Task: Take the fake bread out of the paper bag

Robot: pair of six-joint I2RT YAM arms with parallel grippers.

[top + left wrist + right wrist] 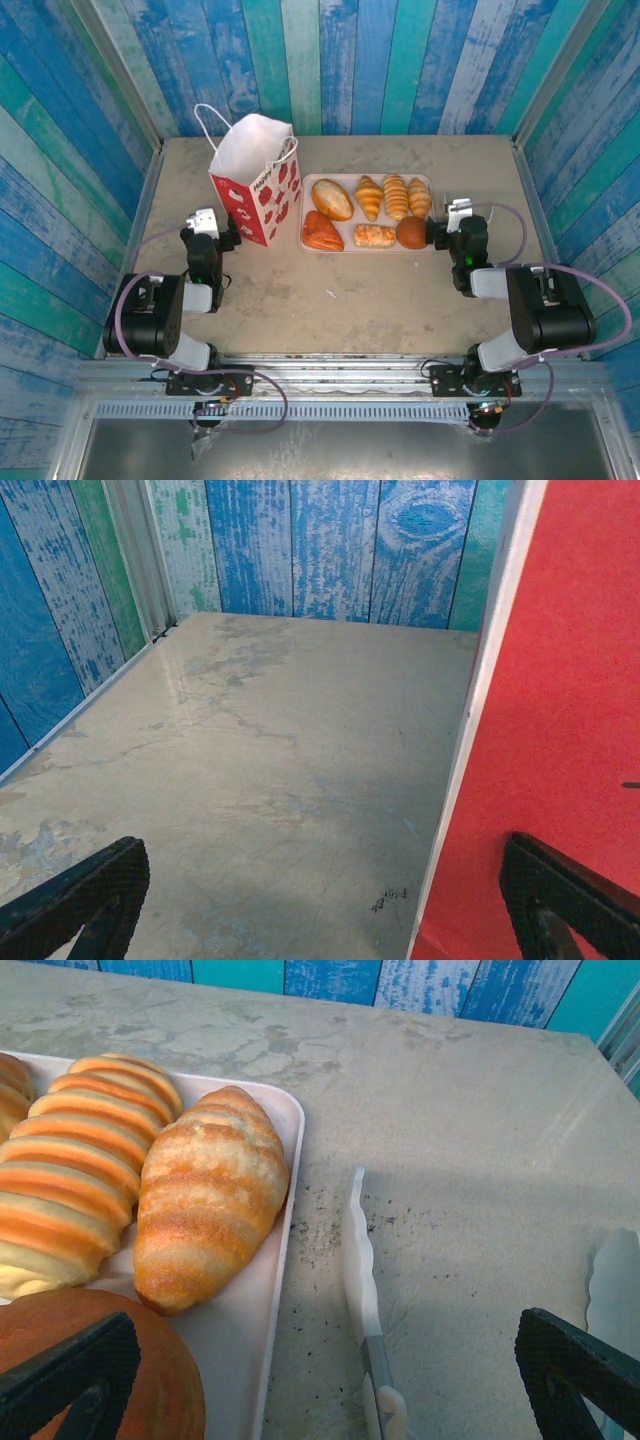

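While both arms sit low on the table, your left gripper hangs just near-left of the paper bag, jaws spread wide and gripping nothing. From the left wrist camera you get the bag's red side panel rising close on the right, with one black finger right in front of it. Whether that finger touches the paper, I cannot tell. Your bag stands upright toward the far left of the table, mouth open, white inside, cord handles up. Look right of it: the fake bread lies on the pink tray, seven pieces. You have an oval roll and three ridged croissants along the far row. Along the near row are a flaky piece, a smaller piece and a round bun. Your right gripper sits at the tray's right end, just beside the bun, jaws wide apart too and empty. Its wrist camera gives you the rightmost croissant lying along the tray's rim, and the bun low at the left behind one black finger.
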